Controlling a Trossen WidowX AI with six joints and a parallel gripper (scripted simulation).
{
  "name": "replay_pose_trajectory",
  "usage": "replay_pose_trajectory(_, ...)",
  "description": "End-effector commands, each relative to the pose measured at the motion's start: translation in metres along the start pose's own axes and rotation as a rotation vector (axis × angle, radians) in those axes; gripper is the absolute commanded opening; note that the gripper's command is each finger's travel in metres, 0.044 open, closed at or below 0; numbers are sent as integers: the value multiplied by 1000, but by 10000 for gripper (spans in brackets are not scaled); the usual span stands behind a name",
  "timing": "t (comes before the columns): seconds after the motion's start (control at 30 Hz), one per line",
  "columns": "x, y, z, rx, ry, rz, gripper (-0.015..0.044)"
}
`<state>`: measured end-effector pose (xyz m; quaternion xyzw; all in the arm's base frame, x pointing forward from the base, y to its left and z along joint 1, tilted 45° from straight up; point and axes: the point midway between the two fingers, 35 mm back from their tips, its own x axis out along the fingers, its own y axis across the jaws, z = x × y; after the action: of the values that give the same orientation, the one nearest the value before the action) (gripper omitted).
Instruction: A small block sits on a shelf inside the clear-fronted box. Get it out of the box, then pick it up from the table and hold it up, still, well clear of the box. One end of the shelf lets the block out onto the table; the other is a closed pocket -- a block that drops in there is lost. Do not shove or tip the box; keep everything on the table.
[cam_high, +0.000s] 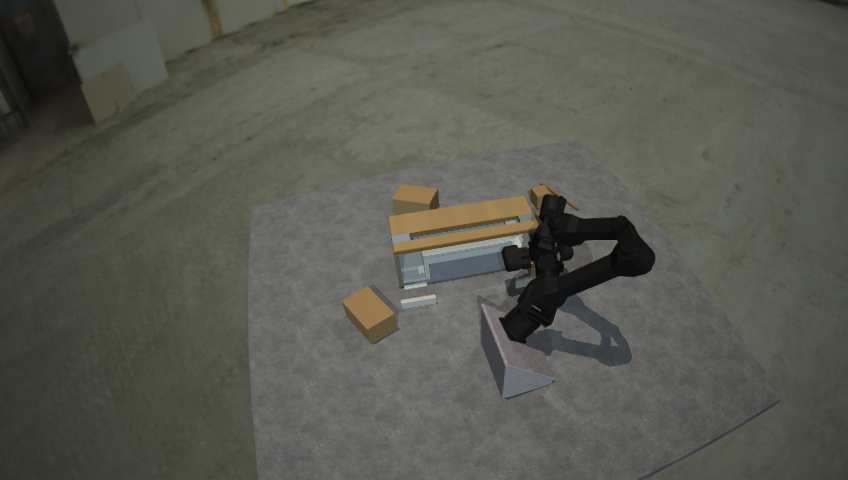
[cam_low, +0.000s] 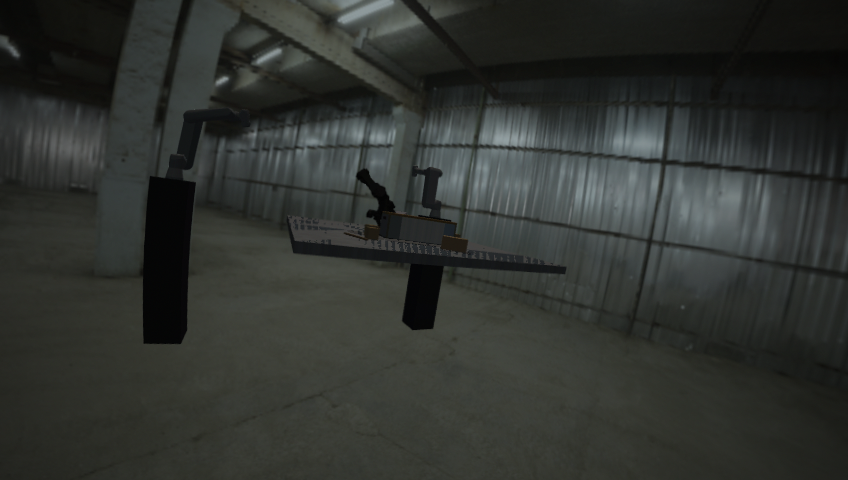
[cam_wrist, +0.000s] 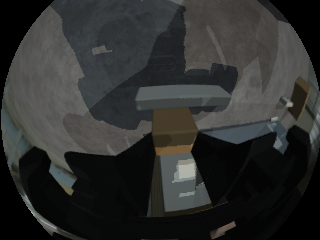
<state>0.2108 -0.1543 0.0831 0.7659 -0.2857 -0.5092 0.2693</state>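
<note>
The counter (cam_high: 333, 404) (cam_low: 357, 252) (cam_wrist: 45, 100) is carrying the whole layout, its far edge running behind the clear-fronted box (cam_high: 458, 217) (cam_low: 416, 228) (cam_wrist: 240, 132). The black arm (cam_high: 586, 285) (cam_low: 377, 193) is bending out toward the counter's right edge and reaching back to the box's right end. A pinkish wedge (cam_high: 529, 356) is standing nearer the viewer, by the arm's foot. One large tan block (cam_high: 368, 314) is lying toward the left edge, and another (cam_high: 415, 199) (cam_low: 454, 243) is sitting behind the box, toward the far edge. A smaller tan block (cam_high: 538, 196) (cam_low: 371, 231) is resting toward the far right corner, beside a thin stick (cam_high: 557, 194) (cam_low: 355, 235). A pale strip (cam_high: 418, 300) is lying in front of the box's left end; a grey bar (cam_high: 523, 281) (cam_wrist: 182, 95) is lying by its right end. The small block (cam_high: 533, 268) (cam_wrist: 174, 122) is sitting outside the box, low down just beside the bar, and the gripper (cam_high: 535, 264) (cam_wrist: 171, 134) is closing on it, partly open around its sides.
</note>
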Motion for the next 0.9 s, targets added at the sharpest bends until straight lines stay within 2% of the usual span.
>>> replay_pose_trajectory(0.0,-12,1,-8,8,7,4,0)
replay_pose_trajectory(0.37,-41,3,-17,-21,9,11,0)
replay_pose_trajectory(0.87,-49,-3,-19,-633,-17,6,0)
